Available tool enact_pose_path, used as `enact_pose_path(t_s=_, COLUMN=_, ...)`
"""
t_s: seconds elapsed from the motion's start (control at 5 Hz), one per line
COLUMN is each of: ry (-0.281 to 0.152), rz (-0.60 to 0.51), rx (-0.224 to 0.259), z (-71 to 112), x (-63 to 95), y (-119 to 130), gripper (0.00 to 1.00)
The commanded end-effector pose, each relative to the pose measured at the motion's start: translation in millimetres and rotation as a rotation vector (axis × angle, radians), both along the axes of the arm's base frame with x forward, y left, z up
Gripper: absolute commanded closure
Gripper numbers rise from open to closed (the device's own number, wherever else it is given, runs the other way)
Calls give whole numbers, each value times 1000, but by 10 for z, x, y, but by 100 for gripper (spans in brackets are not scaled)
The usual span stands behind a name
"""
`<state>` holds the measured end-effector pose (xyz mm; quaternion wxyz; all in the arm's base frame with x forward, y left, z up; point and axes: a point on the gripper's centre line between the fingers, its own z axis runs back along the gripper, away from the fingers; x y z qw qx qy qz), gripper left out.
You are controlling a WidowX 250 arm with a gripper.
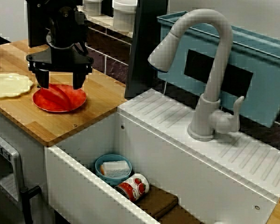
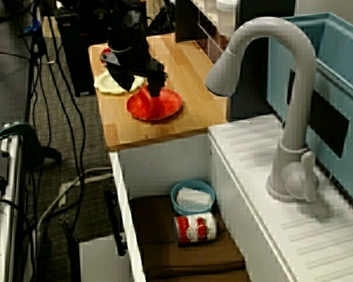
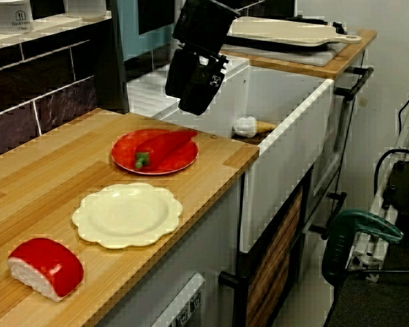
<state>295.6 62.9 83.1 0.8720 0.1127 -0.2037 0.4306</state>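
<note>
The wooden tabletop (image 1: 98,100) runs along a dark tiled wall (image 1: 107,51) and ends at a white sink basin (image 1: 144,149), which lies at four o'clock from the plates in the view facing the faucet. Behind the basin's ribbed ledge a teal plastic bin (image 1: 266,84) leans on the wall, and a grey curved faucet (image 1: 214,70) arches over the basin. The black gripper (image 1: 60,86) points down at a slant over a round red plate (image 1: 79,101). Its fingers are spread wide with nothing between them, one to each side of the long red toy pepper (image 1: 56,95), so they stand clear of it. The view along the tabletop shows a gap between gripper and plate. The pepper lies flat across the plate's middle, kept there by the shallow rim. A cream scalloped plate (image 1: 9,86) sits just beside the red one at nine o'clock, bare. Down in the basin a brown mat (image 1: 158,200) covers the floor. On it a blue bowl (image 1: 98,168) holds a pale block, and a red-and-white can (image 1: 133,186) lies on its side at the bowl's four o'clock, touching it.
</note>
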Motion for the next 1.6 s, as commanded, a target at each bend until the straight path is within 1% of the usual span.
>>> enact_pose_path(t_s=0.0, ry=-71, rz=199, rx=-76, z=304, x=14, y=281, gripper=0)
enact_pose_path(t_s=0.2, ry=-89, rz=267, rx=-122, z=351, x=68, y=383, gripper=0)
enact_pose_path(t_s=0.4, ry=-113, rz=331, rx=-127, z=318, x=106, y=441, gripper=0)
enact_pose_path(t_s=0.6, ry=-152, rz=400, rx=-131, z=270, x=99, y=438, gripper=0)
enact_pose_path(t_s=1.0, ry=-169, rz=517, rx=-154, z=160, x=104, y=376, gripper=0)
enact_pose_path(t_s=1.2, ry=-148, rz=571, rx=-165, z=79, x=90, y=339, gripper=0)
enact_pose_path(t_s=1.4, ry=-141, rz=585, rx=-144, z=-16, x=53, y=294, gripper=0)
